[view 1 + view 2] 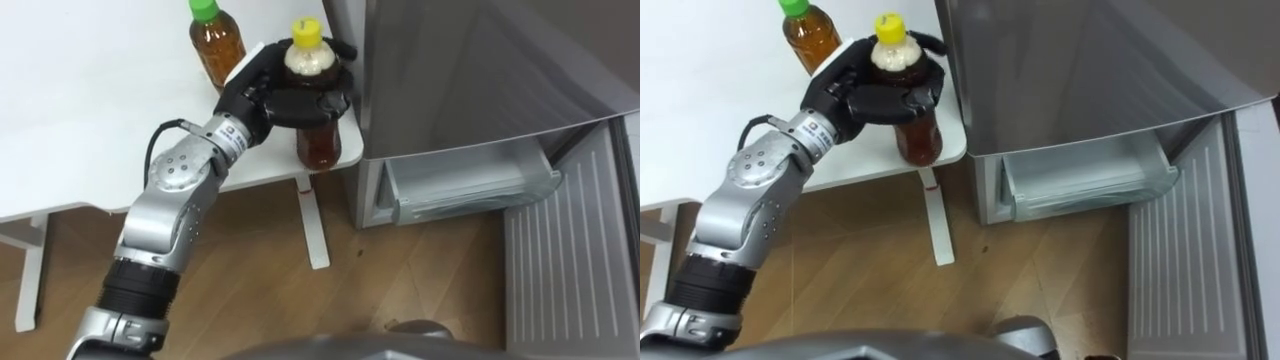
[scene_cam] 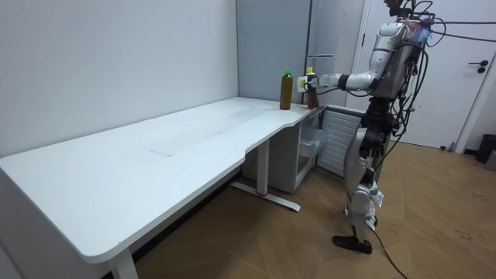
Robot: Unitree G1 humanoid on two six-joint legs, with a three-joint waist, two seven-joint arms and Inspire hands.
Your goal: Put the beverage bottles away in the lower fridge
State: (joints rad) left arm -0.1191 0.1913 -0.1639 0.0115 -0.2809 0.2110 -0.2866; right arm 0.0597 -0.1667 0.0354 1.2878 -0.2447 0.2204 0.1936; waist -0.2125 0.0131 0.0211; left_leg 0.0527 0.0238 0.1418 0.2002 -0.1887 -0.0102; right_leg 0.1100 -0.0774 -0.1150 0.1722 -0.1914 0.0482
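The left hand (image 1: 262,92) is wrapped round the yellow-capped bottle (image 1: 319,142), dark fingers (image 1: 312,104) still closing about its shoulder just below the cap, thumb on the near side, not yet a full grasp, with the brown drink showing beneath the hand. The bottle is upright at the very corner of the white table (image 1: 90,110), the corner nearest the fridge (image 1: 470,70); its base sits over the table's edge, and I cannot tell whether it rests on the top or hangs just clear of it. Just beside it, further in on the table, stands the green-capped bottle (image 1: 216,45), also upright, also brown, close to the back of the hand but not held. Off to the right, the fridge's lower door (image 1: 570,265) is swung wide open, and a pale drawer (image 1: 470,188) shows in the lower compartment. In the room view the robot stands upright on the wooden floor (image 2: 434,225) before the fridge, at the far end of the long table, left arm stretched out level toward the two bottles.
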